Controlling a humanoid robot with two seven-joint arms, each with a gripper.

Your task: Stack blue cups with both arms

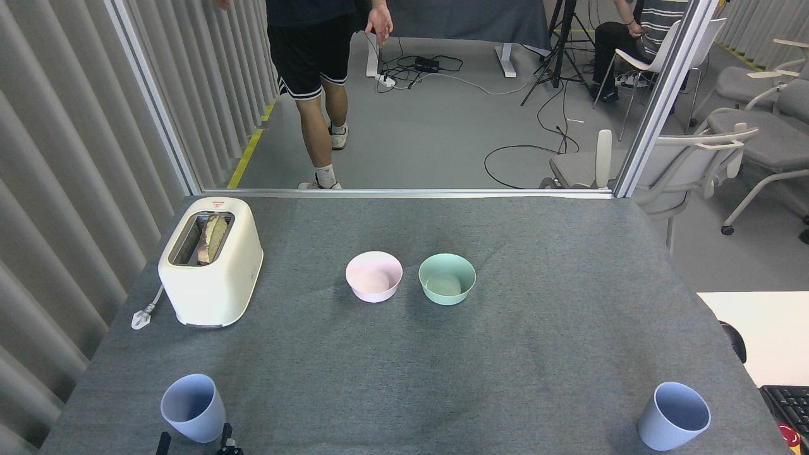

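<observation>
Two pale blue cups stand upright near the table's front edge, one at the left [193,407] and one at the right [674,416], far apart. My left gripper [194,442] is just entering at the bottom edge, right below the left cup. Only its two black fingertips [226,438] show, spread wide on either side of the cup's base, so it is open and holds nothing. I cannot tell whether the fingertips touch the cup. My right arm and its gripper are out of view.
A pink bowl [373,276] and a mint-green bowl [447,279] sit side by side mid-table. A cream toaster [212,261] with bread stands at the back left, its plug beside it. A person [313,69] walks beyond the far edge. A keyboard [787,404] lies off the table's right.
</observation>
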